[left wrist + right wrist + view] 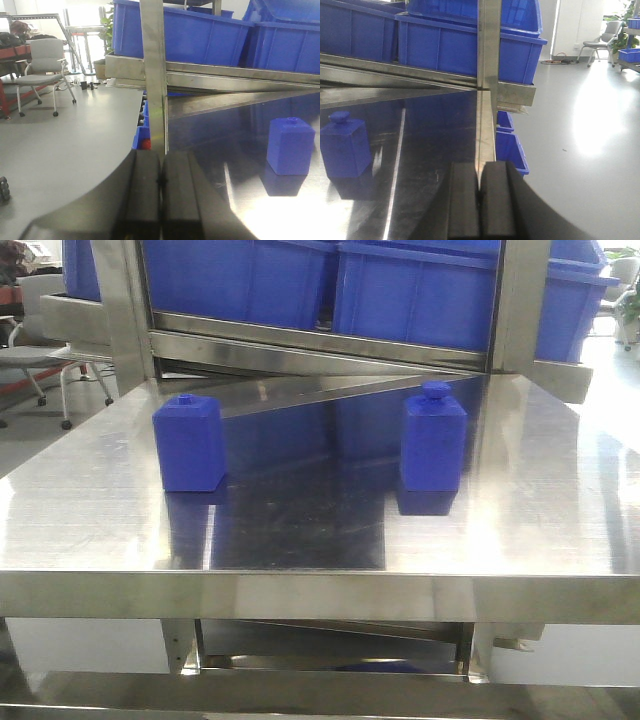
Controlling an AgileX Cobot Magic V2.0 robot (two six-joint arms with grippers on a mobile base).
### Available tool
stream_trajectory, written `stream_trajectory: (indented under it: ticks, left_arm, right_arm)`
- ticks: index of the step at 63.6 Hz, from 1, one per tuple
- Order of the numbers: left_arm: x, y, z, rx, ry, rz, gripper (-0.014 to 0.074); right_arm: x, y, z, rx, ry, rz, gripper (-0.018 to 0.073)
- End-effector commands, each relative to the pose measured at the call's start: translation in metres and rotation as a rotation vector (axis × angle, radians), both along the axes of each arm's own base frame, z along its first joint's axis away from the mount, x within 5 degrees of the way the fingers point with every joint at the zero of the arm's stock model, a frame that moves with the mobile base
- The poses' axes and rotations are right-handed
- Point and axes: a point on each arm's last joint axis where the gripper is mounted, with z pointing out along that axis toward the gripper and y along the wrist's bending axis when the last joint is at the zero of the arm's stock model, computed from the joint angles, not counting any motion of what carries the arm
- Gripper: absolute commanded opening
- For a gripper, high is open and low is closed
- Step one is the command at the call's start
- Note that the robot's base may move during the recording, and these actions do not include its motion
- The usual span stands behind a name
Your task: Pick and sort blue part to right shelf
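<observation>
While the left gripper (pixel 161 165) and the right gripper (pixel 480 180) each show black fingers (pixel 145 195) pressed flat together with nothing between them, two blue parts stand upright on the steel table (pixel 300 530), well apart from each other and from both grippers. The left part (pixel 188 445), a squat block with a small cap, stands on the table's left side. The right part (pixel 433 445), taller and topped by a round knob, stands on the right side, about equally far back.

Seen from the left wrist, the left part lies ahead and off to the right of the closed fingers, not touching them. Seen from the right wrist, the right part lies ahead and off to the left of that gripper's fingers, likewise apart.

Both grippers are held low and level, pointing toward the far shelf (pixel 320 340) that carries blue bins (pixel 410 290). The left one sits at the table's left edge, lined up with the left post (pixel 155 75). The right one sits at the right edge, lined up with the right post (pixel 489 45).
</observation>
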Motion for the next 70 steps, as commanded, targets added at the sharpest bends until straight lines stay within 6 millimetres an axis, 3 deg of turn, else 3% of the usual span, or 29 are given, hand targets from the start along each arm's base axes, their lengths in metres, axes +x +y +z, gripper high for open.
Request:
stream_trajectory:
  ticks: [1,11,35,53,70]
  left_arm:
    - [-0.001,0.001,0.000,-0.019,-0.079,0.005,0.0134]
    - [-0.001,0.001,0.000,-0.019,-0.079,0.005,0.0134]
    - [-0.001,0.001,0.000,-0.019,-0.079,0.005,0.0134]
    - [-0.001,0.001,0.000,-0.019,-0.079,0.005,0.0134]
    - [-0.001,0.001,0.000,-0.019,-0.079,0.005,0.0134]
  right_arm:
    - [-0.004,-0.001,0.017,-0.005,-0.134,-0.012,0.0054]
    - [-0.005,-0.001,0.022,-0.012,-0.160,-0.009,0.0054]
    - [0.000,0.008,0.065,-0.081,-0.022,0.135,0.0054]
    - [0.036,0.014,0.091,-0.086,0.108,0.165,0.0054]
    - [0.089,0.029,0.099,-0.081,0.286,0.222,0.0076]
